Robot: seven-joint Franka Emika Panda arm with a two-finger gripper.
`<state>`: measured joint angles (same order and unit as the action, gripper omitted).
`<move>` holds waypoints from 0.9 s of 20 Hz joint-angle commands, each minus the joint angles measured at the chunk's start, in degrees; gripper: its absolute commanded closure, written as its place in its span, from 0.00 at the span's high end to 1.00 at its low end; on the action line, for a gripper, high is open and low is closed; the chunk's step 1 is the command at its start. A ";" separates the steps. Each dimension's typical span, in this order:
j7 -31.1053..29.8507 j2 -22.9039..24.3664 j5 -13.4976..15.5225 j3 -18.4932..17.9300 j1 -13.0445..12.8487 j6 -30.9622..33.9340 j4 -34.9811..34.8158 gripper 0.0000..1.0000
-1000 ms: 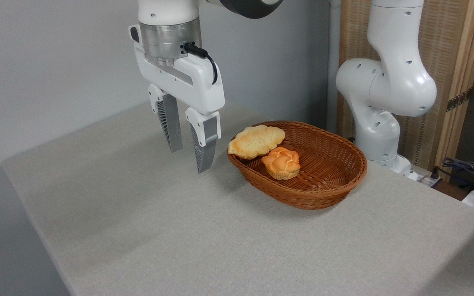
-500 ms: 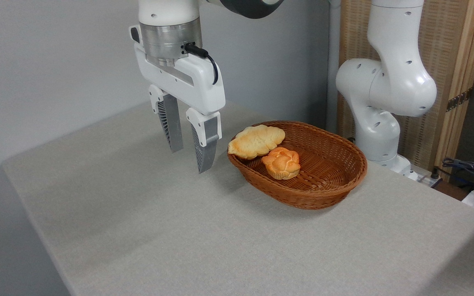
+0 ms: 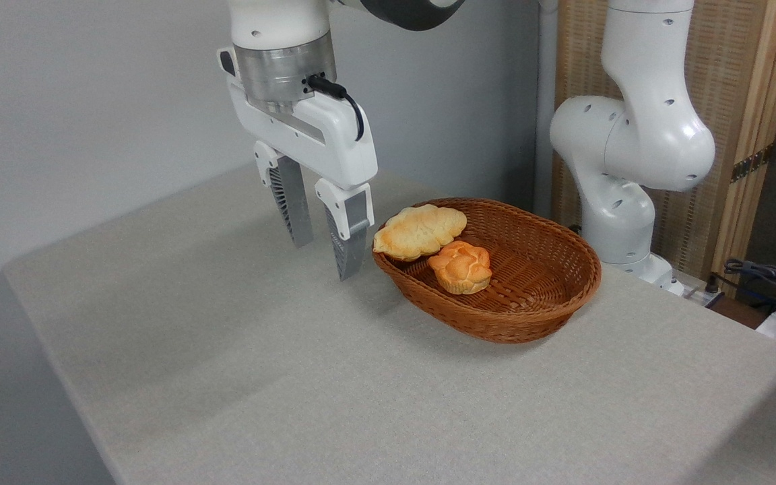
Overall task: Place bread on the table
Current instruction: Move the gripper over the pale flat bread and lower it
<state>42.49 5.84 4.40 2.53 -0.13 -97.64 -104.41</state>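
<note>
Hanging above the worktop (image 3: 226, 350), my end effector (image 3: 327, 256) points straight down with its two fingers parted and nothing between them. It sits just left of the basket (image 3: 536, 303), outside the rim and clear of it.

The bread (image 3: 419, 231) lies to my right and a little further back, at the left end of the basket. It is propped on the wicker rim, its near-left tip overhanging the edge toward me, its other end resting against the round bun (image 3: 461, 267). Its long axis runs from lower left to upper right in the picture, rising slightly toward the back wall.

My fingertips look well above the bread, so I judge the coming move as a shift rightward to get over it and then a descent. My fingers are spaced roughly across the bread's long axis, so I would likely need to turn the wrist only a little to close across the narrow width instead of the length. The bun touching the bread leaves little room on that side.
</note>
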 commanded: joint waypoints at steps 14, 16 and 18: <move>4.18 11.12 0.97 0.02 -9.27 7.29 -18.01 1.00; 4.45 11.82 0.97 0.02 -11.37 7.29 -20.12 1.00; 4.45 11.83 0.97 0.02 -13.92 7.29 -21.44 1.00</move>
<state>46.02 16.17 4.60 3.32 -10.25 -90.41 -122.72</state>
